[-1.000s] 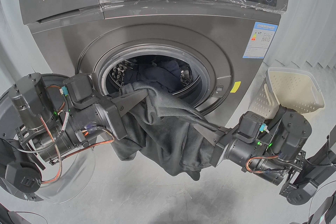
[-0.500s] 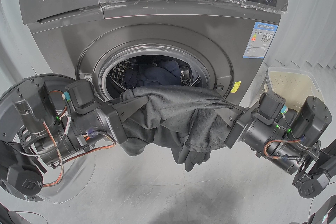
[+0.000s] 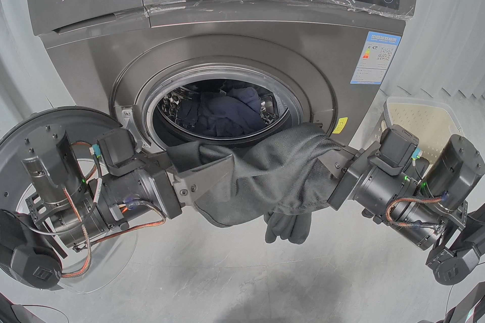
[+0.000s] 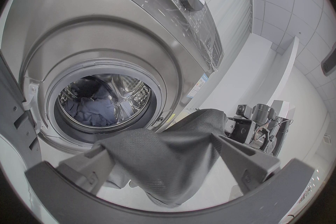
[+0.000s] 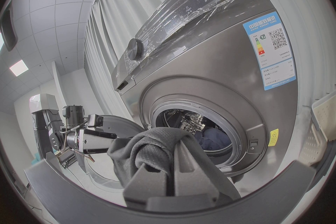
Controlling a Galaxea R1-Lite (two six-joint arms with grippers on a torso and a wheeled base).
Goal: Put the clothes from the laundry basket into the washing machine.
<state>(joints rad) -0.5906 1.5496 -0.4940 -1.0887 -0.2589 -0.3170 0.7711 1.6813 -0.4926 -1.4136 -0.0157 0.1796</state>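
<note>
Grey floor (image 3: 227,283), washing machine (image 3: 217,36) standing on it, white laundry basket (image 3: 429,127) just beside the machine

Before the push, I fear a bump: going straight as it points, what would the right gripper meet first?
Probably the round door rim of the grey washing machine, just ahead of the right gripper, shut on the dark grey garment; it might clear into the drum, depth unclear.

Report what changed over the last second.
The right gripper swung up toward the opening of the washing machine, raising the dark garment; the left gripper sank slightly and opened, cloth draped across its spread fingers. Unchanged: right one clamped on the garment, blue clothes inside, laundry basket.
</note>
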